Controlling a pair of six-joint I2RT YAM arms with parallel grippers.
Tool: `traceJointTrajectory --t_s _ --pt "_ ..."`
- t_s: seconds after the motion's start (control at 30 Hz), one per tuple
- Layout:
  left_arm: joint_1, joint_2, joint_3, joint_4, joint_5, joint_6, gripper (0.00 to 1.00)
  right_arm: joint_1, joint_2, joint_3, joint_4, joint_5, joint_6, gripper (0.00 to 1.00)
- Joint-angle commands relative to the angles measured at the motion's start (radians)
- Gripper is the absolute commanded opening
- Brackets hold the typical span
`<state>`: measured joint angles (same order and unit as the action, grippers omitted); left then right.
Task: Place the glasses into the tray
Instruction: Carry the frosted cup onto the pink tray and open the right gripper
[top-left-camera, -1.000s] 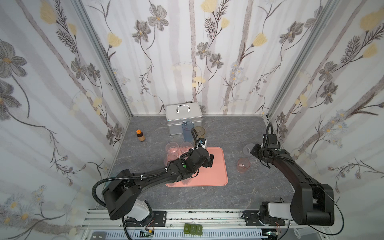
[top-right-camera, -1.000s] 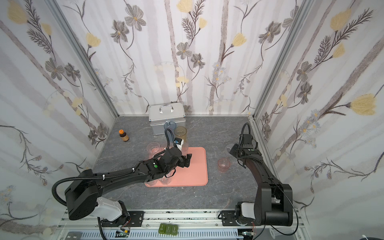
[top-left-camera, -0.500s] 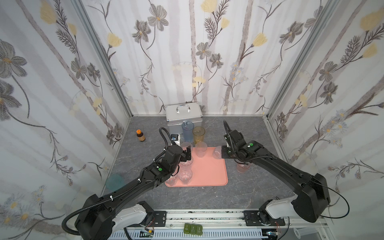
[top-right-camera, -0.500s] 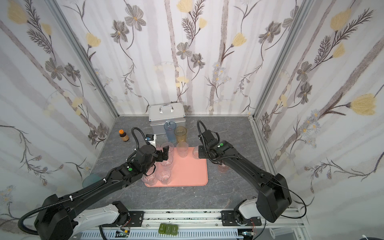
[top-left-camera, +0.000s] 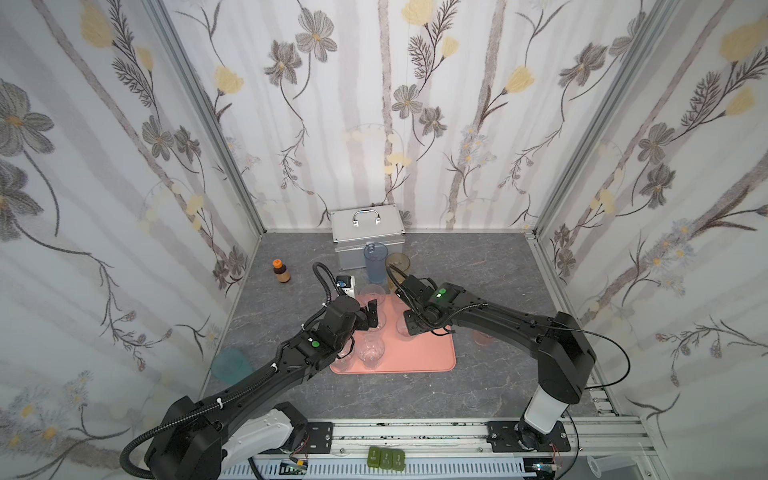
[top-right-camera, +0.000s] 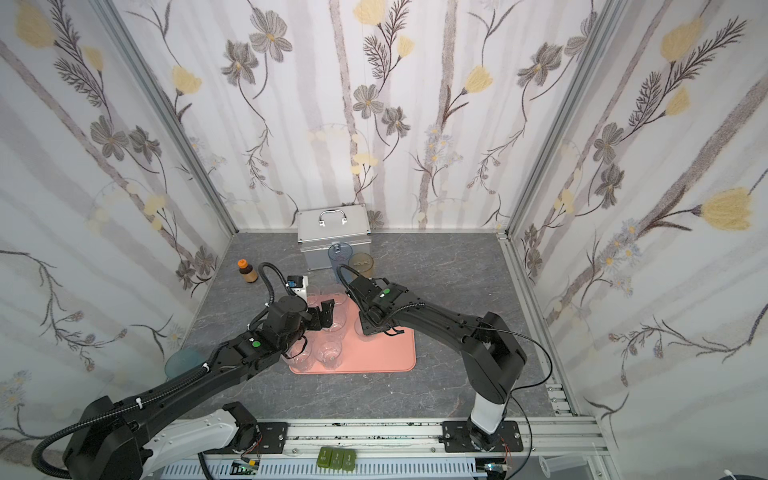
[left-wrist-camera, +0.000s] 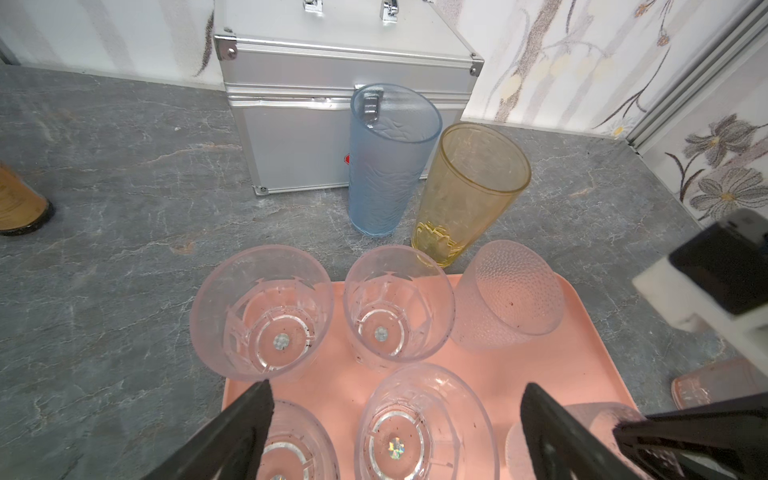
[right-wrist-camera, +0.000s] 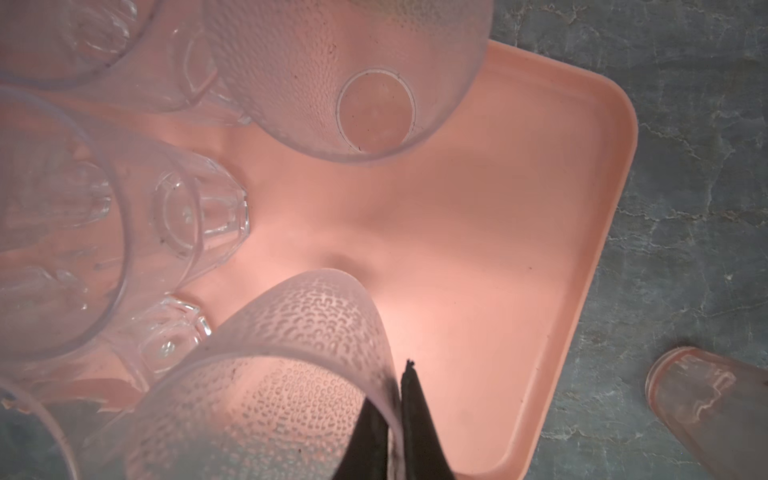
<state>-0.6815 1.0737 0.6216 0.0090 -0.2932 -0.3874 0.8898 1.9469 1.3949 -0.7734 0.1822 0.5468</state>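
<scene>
Frosted glass (right-wrist-camera: 299, 332) now over tray (right-wrist-camera: 519, 249)

Matt plastic tray (right-wrist-camera: 498, 249), pebble-textured frosted glass (right-wrist-camera: 299, 332), ribbed metal case (left-wrist-camera: 291, 145) — dull sheen

No words, brand or number can be read anywhere. The silver case (left-wrist-camera: 299, 137), at the back edge of the worktop, carries a small red mark (left-wrist-camera: 345, 159) on its front face. Most of the mark is hidden behind the blue glass (left-wrist-camera: 386, 166), so what it says cannot be told. The brown bottle (top-left-camera: 281, 272), near the worktop's back left corner, has a tan label with no legible print. Three green blocks (top-left-camera: 386, 457) on the rail along the front edge bear pale marks too small to read.
</scene>
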Motion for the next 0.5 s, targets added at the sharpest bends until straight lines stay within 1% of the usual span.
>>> traceJointTrajectory --t_s 0.0,0.2,0.33,0.47 --pt "0.000 -0.003 -0.006 0.008 0.001 -0.027 0.95 0.002 0.041 0.040 -0.019 0.009 -0.029 0.09" --pt "0.000 0.010 -0.007 0.009 0.011 -0.039 0.95 -0.013 0.099 0.077 -0.020 0.055 -0.045 0.11" --pt "-0.001 0.026 0.005 0.009 0.018 -0.039 0.95 -0.019 0.118 0.086 -0.009 0.053 -0.051 0.15" --pt "-0.003 0.041 0.015 0.011 0.017 -0.036 0.95 -0.021 0.110 0.069 0.024 0.046 -0.050 0.17"
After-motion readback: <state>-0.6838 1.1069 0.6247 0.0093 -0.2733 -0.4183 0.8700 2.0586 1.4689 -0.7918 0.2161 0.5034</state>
